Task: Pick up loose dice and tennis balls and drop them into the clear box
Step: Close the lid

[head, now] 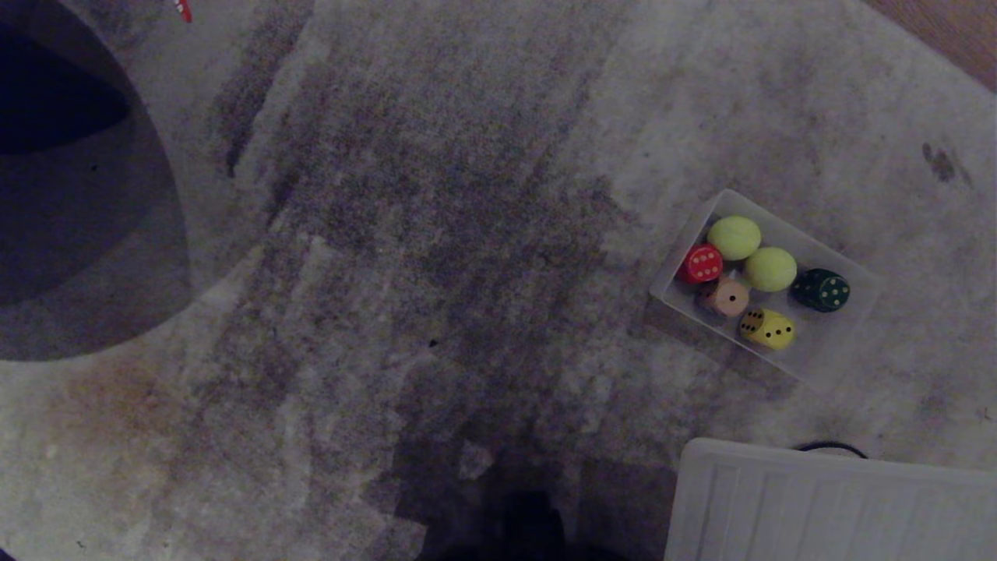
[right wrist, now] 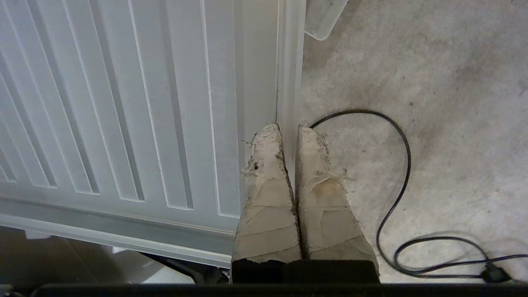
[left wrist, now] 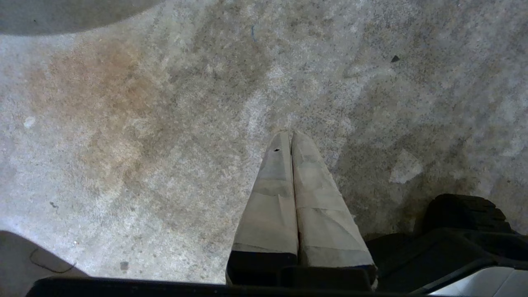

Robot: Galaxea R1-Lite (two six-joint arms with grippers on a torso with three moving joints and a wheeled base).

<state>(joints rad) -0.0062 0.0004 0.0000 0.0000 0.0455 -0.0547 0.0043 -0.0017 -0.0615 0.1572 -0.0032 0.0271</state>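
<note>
While both arms sit parked, left gripper pinched closed on nothing and right gripper on the edge of a white lid, the clear box near the rug's right edge holds four dice and two tennis balls.

A home floor: stained carpet, wood flooring edge.

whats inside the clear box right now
The clear box holds two tennis balls and four dice: red, pinkish-beige, yellow and dark green. Whether anything small lies beneath them cannot be seen.
</note>
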